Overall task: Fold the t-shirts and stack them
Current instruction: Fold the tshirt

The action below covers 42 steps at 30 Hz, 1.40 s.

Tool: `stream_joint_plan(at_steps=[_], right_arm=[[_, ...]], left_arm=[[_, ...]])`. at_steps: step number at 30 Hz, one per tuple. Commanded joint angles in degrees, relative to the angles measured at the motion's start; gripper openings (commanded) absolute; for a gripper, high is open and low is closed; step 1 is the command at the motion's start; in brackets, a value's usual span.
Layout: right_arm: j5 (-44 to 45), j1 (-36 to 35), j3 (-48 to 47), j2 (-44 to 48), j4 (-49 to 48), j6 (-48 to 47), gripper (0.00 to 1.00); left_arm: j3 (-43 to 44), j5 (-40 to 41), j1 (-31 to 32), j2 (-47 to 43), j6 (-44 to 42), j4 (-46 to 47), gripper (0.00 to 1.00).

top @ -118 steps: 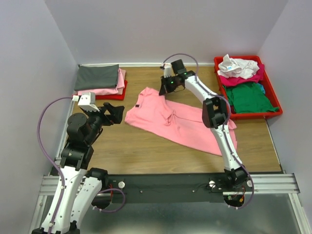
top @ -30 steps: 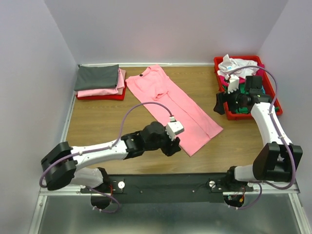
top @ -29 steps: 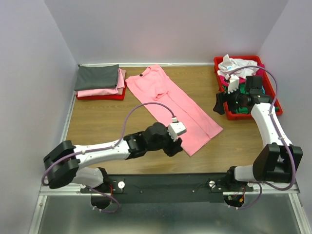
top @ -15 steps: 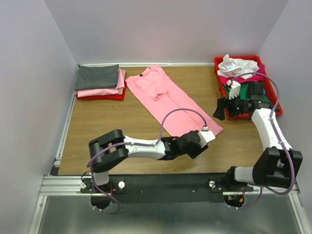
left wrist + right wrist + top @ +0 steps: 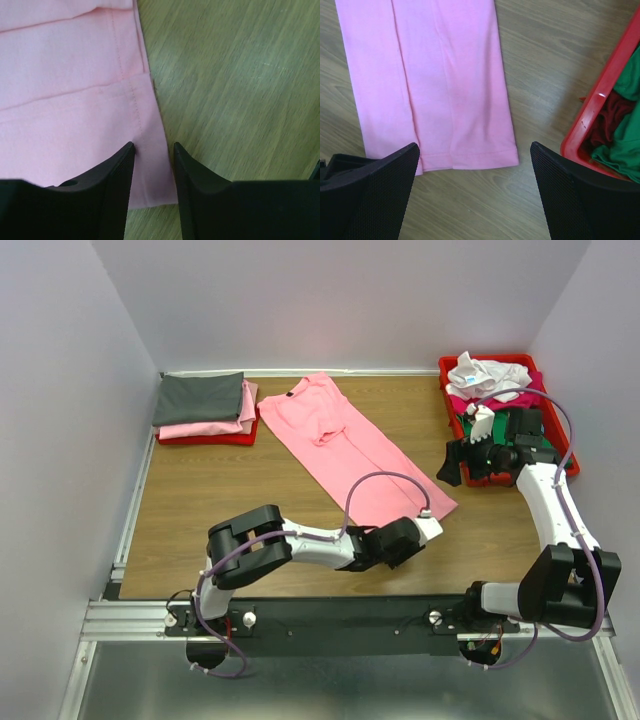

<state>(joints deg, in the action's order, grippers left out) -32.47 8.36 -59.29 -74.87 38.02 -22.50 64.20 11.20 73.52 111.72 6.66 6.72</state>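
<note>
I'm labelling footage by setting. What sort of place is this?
Likely a lab test cell for robot laundry folding, not a home: two arms bolted to an aluminium rail, a wooden table boxed in by plain walls, and a red tray of unfolded t-shirts.

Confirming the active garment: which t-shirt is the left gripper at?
The light pink t-shirt spread flat mid-table; the left gripper straddles its hem corner. Others lie folded in the left stack or heaped in the red tray.
</note>
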Motion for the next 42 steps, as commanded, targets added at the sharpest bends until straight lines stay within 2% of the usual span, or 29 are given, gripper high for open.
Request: stream_joint_plan(at_steps=[1, 3, 4, 5, 9, 10, 13, 14, 17, 18, 20, 23, 26, 27, 30, 31, 32, 35, 37, 38, 40, 41, 42], right_arm=[[-1.5, 0.6, 0.7, 1.0, 0.0, 0.4, 0.98], [-1.5, 0.5, 0.7, 1.2, 0.0, 0.4, 0.98], [-1.6, 0.5, 0.7, 1.4, 0.0, 0.5, 0.98], [-1.8, 0.5, 0.7, 1.5, 0.0, 0.4, 0.98], [-2.4, 0.6, 0.7, 1.9, 1.2, -3.3, 0.98], [-2.8, 0.6, 0.4, 1.8, 4.0, -5.7, 0.98], [-1.7, 0.6, -0.3, 1.1, 9.1, -17.2, 0.98], [-2.3, 0.5, -0.4, 1.0, 14.0, -25.8, 0.98], [-3.6, 0.5, 1.5, 2.1, 24.4, -39.6, 0.98], [-4.3, 0.5, 2.6, 2.8, 27.3, -49.6, 0.98], [-4.7, 0.5, 6.7, 5.4, 32.5, -62.6, 0.99], [-5.8, 0.5, 12.7, 9.7, 34.7, -75.5, 1.00], [-7.7, 0.5, 15.2, 12.1, 33.8, -79.7, 1.00], [-9.1, 0.4, 15.6, 12.8, 33.4, -80.3, 1.00], [-10.7, 0.4, 15.1, 12.3, 33.4, -80.9, 1.00], [-10.8, 0.4, 14.6, 11.5, 33.6, -80.9, 1.00], [-10.9, 0.4, 14.6, 11.1, 34.1, -81.1, 1.00], [-10.3, 0.5, 14.6, 9.5, 37.5, -87.1, 1.00], [-10.8, 0.4, 14.5, 8.8, 37.7, -87.5, 1.00], [-11.1, 0.3, 14.0, 8.4, 36.6, -86.7, 1.00], [-13.6, 0.3, 12.2, 6.8, 32.5, -80.3, 1.00], [-14.6, 0.3, 10.5, 5.3, 30.6, -73.0, 1.00], [-16.5, 0.4, 9.6, 4.4, 28.7, -69.6, 1.00]], left_arm=[[3.1, 4.7, 0.8, 3.4, 0.9, -5.0, 0.38], [3.5, 6.9, 0.9, 4.6, 1.8, -6.6, 0.27], [3.1, 7.7, 1.0, 4.7, 2.0, -8.0, 0.16], [2.9, 8.9, 0.9, 4.9, 2.7, -9.2, 0.00], [-1.7, 6.0, 1.8, 1.9, 2.7, -9.4, 0.00], [-2.7, 5.4, 2.4, 1.1, 2.5, -9.3, 0.00], [-6.7, 1.9, 5.1, -3.3, 2.1, -8.7, 0.00], [-8.3, -0.8, 7.4, -4.9, 3.0, -8.6, 0.00], [-10.2, -6.6, 12.2, -6.9, 5.7, -8.5, 0.00], [-11.0, -7.9, 13.2, -8.1, 7.0, -7.6, 0.00], [-12.3, -10.0, 15.5, -9.1, 10.8, -7.5, 0.00], [-12.0, -13.0, 15.8, -9.9, 14.9, -9.4, 0.00], [-13.1, -14.7, 15.8, -9.9, 18.7, -10.1, 0.00], [-13.9, -15.0, 15.8, -9.8, 19.9, -10.9, 0.03], [-15.6, -13.1, 15.7, -11.7, 24.0, -12.2, 0.19], [-15.9, -11.9, 15.7, -12.8, 25.1, -12.7, 0.26], [-16.1, -9.0, 15.7, -14.1, 25.8, -13.5, 0.38], [-15.0, -5.4, 15.4, -21.8, 27.2, -18.4, 0.51], [-13.3, -3.4, 15.1, -24.9, 28.2, -20.3, 0.60], [-12.9, -1.0, 13.8, -26.3, 28.9, -21.1, 0.69], [-13.1, 0.4, 11.2, -31.1, 30.7, -22.1, 0.82], [-14.0, -0.5, 6.7, -34.8, 31.0, -20.2, 0.82], [-15.2, -2.0, 3.0, -36.8, 31.2, -18.7, 0.82]])
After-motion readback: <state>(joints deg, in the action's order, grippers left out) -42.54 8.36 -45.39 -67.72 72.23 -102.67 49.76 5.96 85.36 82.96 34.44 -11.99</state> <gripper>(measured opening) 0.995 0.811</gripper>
